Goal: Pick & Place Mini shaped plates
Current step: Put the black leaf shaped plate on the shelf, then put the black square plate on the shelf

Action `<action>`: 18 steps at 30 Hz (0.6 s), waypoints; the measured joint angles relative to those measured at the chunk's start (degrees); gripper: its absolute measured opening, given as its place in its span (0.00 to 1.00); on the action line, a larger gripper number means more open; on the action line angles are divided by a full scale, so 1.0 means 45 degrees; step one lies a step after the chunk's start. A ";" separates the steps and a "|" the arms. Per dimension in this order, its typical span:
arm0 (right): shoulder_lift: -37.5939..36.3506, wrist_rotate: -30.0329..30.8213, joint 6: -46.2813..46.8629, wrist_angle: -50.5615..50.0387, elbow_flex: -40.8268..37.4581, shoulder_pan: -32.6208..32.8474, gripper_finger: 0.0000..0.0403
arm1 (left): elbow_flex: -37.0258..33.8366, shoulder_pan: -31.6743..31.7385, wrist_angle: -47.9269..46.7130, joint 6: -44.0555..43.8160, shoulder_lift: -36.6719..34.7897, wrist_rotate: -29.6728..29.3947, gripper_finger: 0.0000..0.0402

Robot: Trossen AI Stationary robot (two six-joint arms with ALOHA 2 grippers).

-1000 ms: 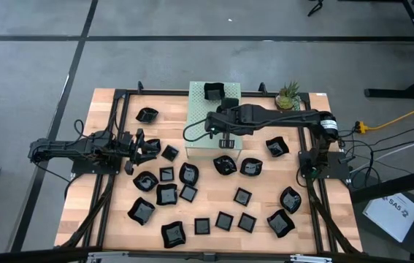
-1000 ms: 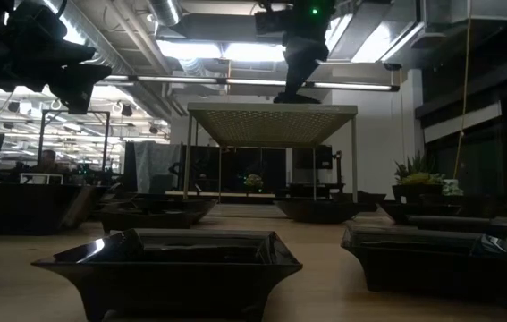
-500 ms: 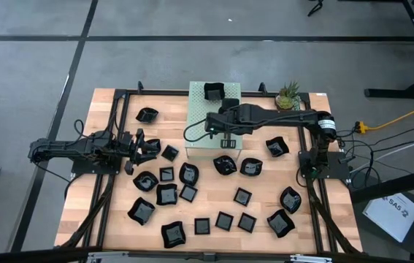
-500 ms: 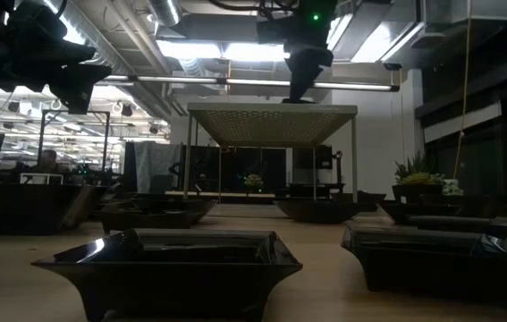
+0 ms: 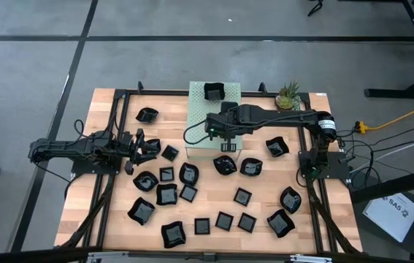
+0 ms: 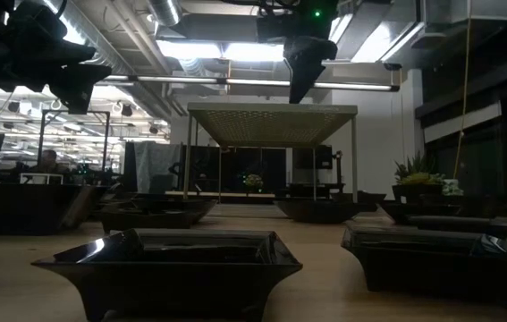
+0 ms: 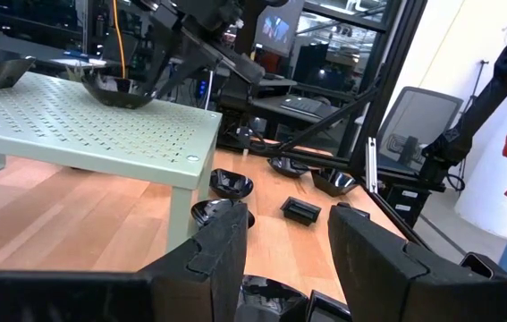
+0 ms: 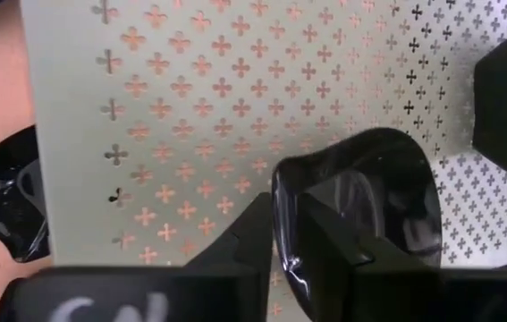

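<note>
My right gripper (image 5: 226, 136) hangs over the pale green perforated box (image 5: 196, 120) in the far middle of the table (image 5: 112, 212). In the right wrist view its 2 fingers (image 8: 255, 234) straddle the rim of a wavy black plate (image 8: 360, 215) that lies on the perforated top; the fingers sit close on either side of the rim, and I cannot tell whether they pinch it or have let go. The left wrist view shows that same plate (image 7: 117, 89) resting on the box top, under the right arm. A 2nd plate, square (image 5: 214, 92), sits at the far edge of the box.

My left gripper (image 5: 150, 148) waits high over the left side of the table, its fingers (image 7: 222, 246) spread apart and holding nothing. Small plates lie just beside it, 1 (image 5: 169, 153) to its right.

The other plates are scattered over the wooden top: a loose cluster on the near left (image 5: 166, 194), a row of small square ones near the front (image 5: 225, 220), a few wavy ones just in front of the box (image 5: 225, 165), and several on the right (image 5: 290, 199). 1 lies alone on the far left (image 5: 147, 115).

A small pineapple-like plant (image 5: 288, 95) stands at the far edge, right of the box. In the low view the nearest plate (image 6: 168, 268) fills the foreground.
</note>
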 joint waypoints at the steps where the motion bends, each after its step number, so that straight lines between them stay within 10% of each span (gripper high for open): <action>1: -0.0003 0.0005 -0.0006 0.0020 0.0000 0.0000 0.18 | 0.0000 0.0000 0.0000 0.0000 0.0001 0.0000 0.38; 18: -0.0906 -0.0094 -0.0243 0.1102 0.0012 0.0970 0.34 | 0.0000 0.0001 0.0000 0.0000 0.0001 -0.0005 0.38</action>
